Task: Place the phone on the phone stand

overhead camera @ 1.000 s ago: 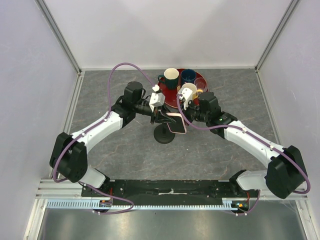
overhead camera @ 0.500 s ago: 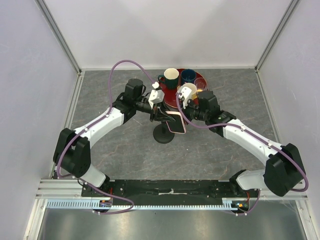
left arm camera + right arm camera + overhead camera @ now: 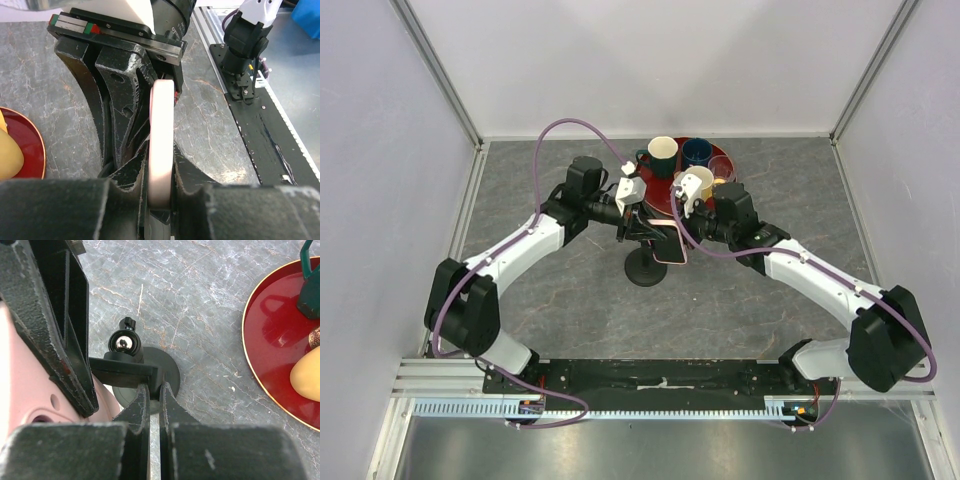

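The phone [image 3: 672, 246] has a pale pink case and stands on edge over the phone stand [image 3: 647, 272], a black disc base with a stem. My left gripper [image 3: 650, 228] is shut on the phone, whose pink edge [image 3: 161, 135] runs between my fingers in the left wrist view. My right gripper [image 3: 690, 230] is on the phone's other side. In the right wrist view it [image 3: 154, 390] is closed to a thin gap on the end of the stand's cradle plate [image 3: 125, 374]. The pink case [image 3: 25, 405] fills the lower left there.
A red tray [image 3: 663, 196] lies just behind the stand, with a green mug [image 3: 662, 152], a blue mug [image 3: 697, 152] and a small cup [image 3: 721, 166]. Its rim [image 3: 250, 340] is close on the right of my right gripper. White walls enclose the table.
My left arm has shifted slightly, and the phone has moved a little left with it. The right arm has hardly moved.
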Robot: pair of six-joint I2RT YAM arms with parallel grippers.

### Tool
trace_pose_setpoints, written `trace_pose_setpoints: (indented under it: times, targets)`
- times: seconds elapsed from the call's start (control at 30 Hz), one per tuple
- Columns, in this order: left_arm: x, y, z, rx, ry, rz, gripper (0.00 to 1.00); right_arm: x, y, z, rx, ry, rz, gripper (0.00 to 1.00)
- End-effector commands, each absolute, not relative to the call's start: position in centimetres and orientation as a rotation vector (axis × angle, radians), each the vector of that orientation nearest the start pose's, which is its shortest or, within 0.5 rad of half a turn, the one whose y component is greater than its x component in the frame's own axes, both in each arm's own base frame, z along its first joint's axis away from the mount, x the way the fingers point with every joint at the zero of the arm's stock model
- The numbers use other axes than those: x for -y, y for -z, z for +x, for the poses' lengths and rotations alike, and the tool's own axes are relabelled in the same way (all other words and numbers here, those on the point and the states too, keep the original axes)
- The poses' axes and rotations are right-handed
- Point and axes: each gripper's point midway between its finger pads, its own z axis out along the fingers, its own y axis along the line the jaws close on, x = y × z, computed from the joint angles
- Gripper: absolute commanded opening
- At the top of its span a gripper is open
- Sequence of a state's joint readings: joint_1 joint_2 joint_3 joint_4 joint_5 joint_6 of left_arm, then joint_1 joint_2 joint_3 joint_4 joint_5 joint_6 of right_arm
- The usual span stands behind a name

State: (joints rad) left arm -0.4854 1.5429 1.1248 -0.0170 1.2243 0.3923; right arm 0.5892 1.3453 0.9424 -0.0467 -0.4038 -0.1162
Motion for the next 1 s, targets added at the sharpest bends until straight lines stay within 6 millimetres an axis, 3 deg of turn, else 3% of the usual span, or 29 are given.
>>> trace_pose_setpoints:
  times: [0.0, 0.2, 0.33, 0.4, 0.43, 0.47, 0.5, 0.57, 0.6, 0.93, 0.97]
  targets:
    - [29.9, -23.4, 30.3, -1.300, 0.965, 1.384, 0.02, -27.0, -17.2, 28.9, -1.923, -0.709, -0.875, 0.00]
    - [30.2, -23.4, 30.3, -1.439, 0.962, 1.278, 0.02, -26.3, -18.0, 30.2, -1.871, -0.680, -0.637, 0.00]
    - [30.3, -22.5, 31.7, -1.627, 0.863, 1.103, 0.02, -26.1, -17.7, 30.2, -1.856, -0.671, -0.564, 0.00]
    - [31.1, -22.0, 30.7, -1.714, 0.868, 1.053, 0.02, -26.0, -17.4, 30.4, -1.866, -0.649, -0.536, 0.00]
    - [30.5, -21.2, 31.6, -1.784, 0.759, 0.980, 0.02, -26.1, -17.2, 30.3, -1.871, -0.645, -0.533, 0.00]
    - [31.1, -20.9, 30.7, -1.797, 0.719, 0.988, 0.02, -26.0, -17.3, 30.4, -1.873, -0.639, -0.502, 0.00]
    - [30.1, -19.9, 31.2, -1.835, 0.610, 0.953, 0.02, -25.7, -17.2, 30.6, -1.879, -0.611, -0.470, 0.00]
    - [29.4, -20.4, 31.2, -1.848, 0.526, 0.860, 0.02, -25.1, -17.1, 30.8, -1.889, -0.582, -0.415, 0.00]
    - [28.0, -19.8, 31.9, -1.883, 0.442, 0.783, 0.02, -25.2, -17.2, 30.6, -1.894, -0.585, -0.385, 0.00]
    - [23.5, -21.4, 32.2, -1.918, 0.350, 0.371, 0.02, -22.4, -15.9, 31.0, -1.946, -0.313, -0.068, 0.00]
    - [23.2, -21.4, 32.2, -1.922, 0.338, 0.346, 0.02, -21.4, -15.6, 31.3, -1.944, -0.244, -0.016, 0.00]
